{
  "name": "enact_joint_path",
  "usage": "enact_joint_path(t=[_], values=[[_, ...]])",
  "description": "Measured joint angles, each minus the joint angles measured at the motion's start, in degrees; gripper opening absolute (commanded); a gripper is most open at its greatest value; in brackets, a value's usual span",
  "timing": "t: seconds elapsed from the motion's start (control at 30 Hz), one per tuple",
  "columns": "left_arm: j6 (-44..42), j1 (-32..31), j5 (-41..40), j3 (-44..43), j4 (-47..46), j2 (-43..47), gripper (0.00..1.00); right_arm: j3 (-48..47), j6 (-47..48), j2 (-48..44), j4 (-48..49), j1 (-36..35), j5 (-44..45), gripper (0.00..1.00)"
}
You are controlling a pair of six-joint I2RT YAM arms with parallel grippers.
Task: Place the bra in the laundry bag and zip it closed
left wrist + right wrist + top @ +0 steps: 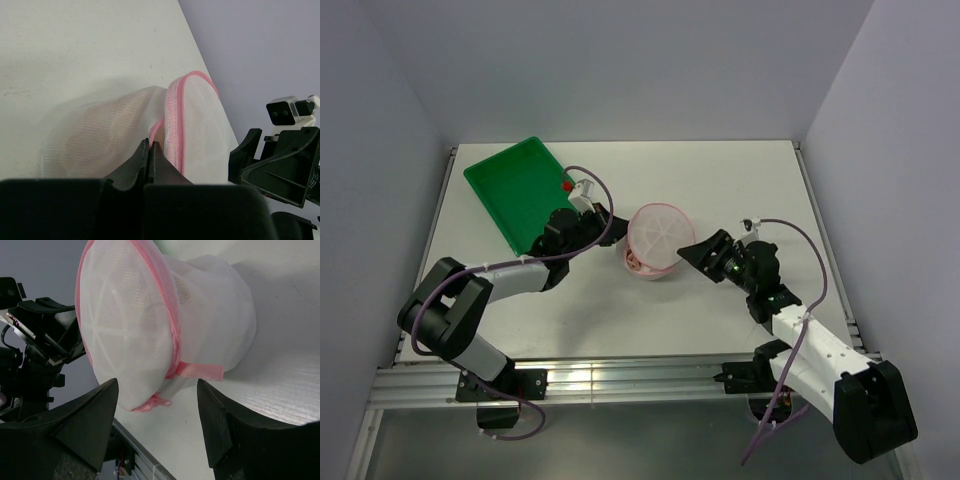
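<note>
Far left, the green tray point(515, 190) sits at an angle on the white table point(740, 180), near the back corner. Just right of it the left arm reaches in, and the left gripper point(151, 146) has its jaws clamped tight together right at the pink edging of the laundry bag point(195, 130). It looks to be nipping that rim, though the fingertips hide the exact contact.

Centre of the table now: the laundry bag point(655, 240) sits upright, one mesh dome lying on the surface and the round, pink-rimmed face on top, facing up. The bra point(87, 145) is inside the lower dome, a peach tint showing through the white mesh.

From the right wrist, the pink zip point(172, 325) curves down the seam, with the zip pull point(156, 402) low at the near end and a pink ribbon tab point(200, 371) sticking out beside it.

Over on the right, the right gripper point(157, 425) has its jaws spread wide, nothing between them, and the bag's zip side is just beyond the fingertips point(95, 407).
</note>
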State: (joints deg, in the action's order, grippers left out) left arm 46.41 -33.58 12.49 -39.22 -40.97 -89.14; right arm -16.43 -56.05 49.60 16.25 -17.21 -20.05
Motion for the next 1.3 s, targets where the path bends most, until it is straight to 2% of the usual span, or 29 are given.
enact_joint_path(t=[0.2, 0.23, 0.3, 0.4, 0.5, 0.63, 0.73, 0.83, 0.9, 0.93, 1.03, 1.2, 1.3], values=[[0.0, 0.5, 0.8, 0.0, 0.0, 0.0, 0.0, 0.0, -0.5, 4.3, 3.5, 0.0, -0.6, 0.64], [0.0, 0.6, 0.9, 0.0, 0.0, 0.0, 0.0, 0.0, -0.6, 5.0, 4.1, 0.0, -0.6, 0.54], [0.0, 0.9, 1.2, 0.0, 0.0, 0.0, 0.0, 0.1, -0.8, 5.7, 4.7, 0.0, -0.7, 0.43], [0.0, 1.2, 1.2, 0.0, 0.0, 0.0, 0.0, 0.1, -1.2, 5.9, 5.6, 0.0, -0.6, 0.37], [0.0, 1.4, 1.2, 0.0, 0.0, 0.0, 0.0, 0.1, -0.9, 5.8, 6.1, 0.0, -0.5, 0.25], [-0.1, 1.7, 1.2, 0.0, 0.1, 0.0, 0.0, 0.1, -0.6, 5.7, 6.1, 0.0, -0.1, 0.14], [-0.2, 2.0, 1.2, 0.0, 0.3, 0.0, 0.0, 0.1, -0.4, 5.6, 6.0, 0.0, 0.1, 0.01], [-0.3, 2.5, 1.2, -0.6, 1.9, 0.0, 0.0, 0.1, -0.2, 5.2, 5.8, 0.0, 0.6, 0.0], [-0.7, 2.8, 1.1, -1.8, 3.5, 0.1, 0.11, 0.1, 0.0, 4.9, 5.6, 0.0, 0.9, 0.0], [-0.9, 2.9, 1.0, -2.7, 4.5, 0.1, 0.31, 0.1, 0.0, 4.9, 5.6, 0.0, 1.0, 0.0], [-2.1, 3.0, 0.6, -5.4, 7.0, 0.1, 0.57, 0.1, -0.1, 4.9, 5.5, 0.0, 1.0, 0.0], [-2.3, 3.1, -0.9, -5.8, 10.3, 2.9, 0.61, 0.1, -0.7, 4.9, 5.6, 0.0, 1.0, 0.0], [-2.4, 2.8, -2.9, -3.5, 13.4, 9.0, 0.54, 0.1, -1.4, 4.9, 5.6, 0.0, 1.0, 0.0]])
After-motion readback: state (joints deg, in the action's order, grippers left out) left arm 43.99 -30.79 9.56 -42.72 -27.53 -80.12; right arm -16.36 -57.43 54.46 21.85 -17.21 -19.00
